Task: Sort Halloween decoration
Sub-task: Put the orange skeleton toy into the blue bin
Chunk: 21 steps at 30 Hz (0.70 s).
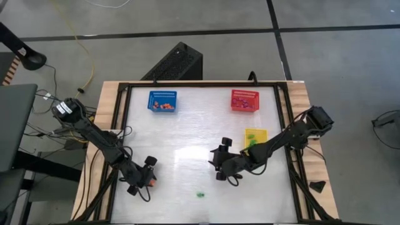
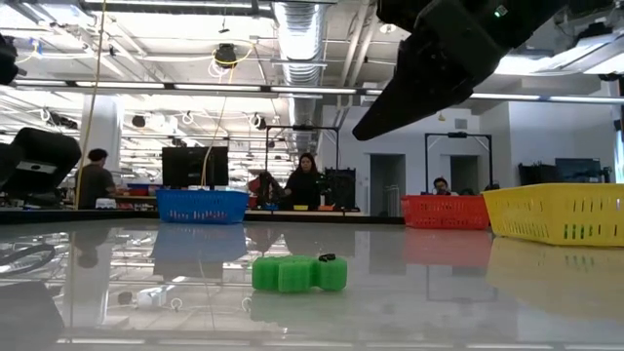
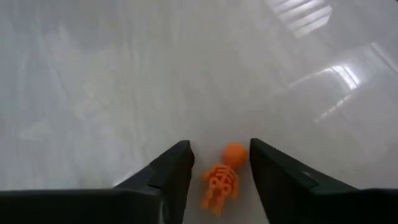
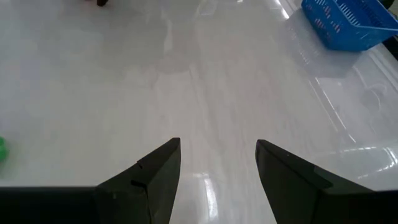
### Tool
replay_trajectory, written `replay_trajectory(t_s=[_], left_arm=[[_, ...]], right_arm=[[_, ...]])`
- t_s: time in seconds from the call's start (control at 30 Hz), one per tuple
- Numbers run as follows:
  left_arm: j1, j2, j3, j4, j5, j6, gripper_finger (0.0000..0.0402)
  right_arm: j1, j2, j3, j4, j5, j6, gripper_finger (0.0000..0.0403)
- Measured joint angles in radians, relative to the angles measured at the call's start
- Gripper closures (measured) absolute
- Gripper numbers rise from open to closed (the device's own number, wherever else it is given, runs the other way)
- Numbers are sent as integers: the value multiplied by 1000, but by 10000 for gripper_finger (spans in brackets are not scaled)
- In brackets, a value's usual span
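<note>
Orange skeleton (image 3: 222, 179) lies on the table between the left gripper's (image 3: 219, 163) parted jaws.

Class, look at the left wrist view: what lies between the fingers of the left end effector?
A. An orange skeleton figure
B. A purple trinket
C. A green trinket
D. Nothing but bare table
A: the left wrist view shows a small orange skeleton figure lying on the table between the open fingers of the left end effector, not yet gripped.
</note>
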Motion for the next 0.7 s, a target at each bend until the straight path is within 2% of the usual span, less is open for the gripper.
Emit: replay_trajectory(t_s=[0.3, 0.5, 0.6, 0.7], left_arm=[[-6, -29, -2, -13, 0, 70, 381], [28, -126, 2, -28, -1, 140, 379], [65, -199, 16, -26, -100, 240, 379], [137, -278, 19, -10, -318, 301, 379]], right_arm=[[1, 0, 0, -1, 0, 0, 163], [1, 0, 0, -3, 1, -1, 163], [1, 0, 0, -3, 1, -1, 163], [1, 0, 0, -5, 1, -1, 163]])
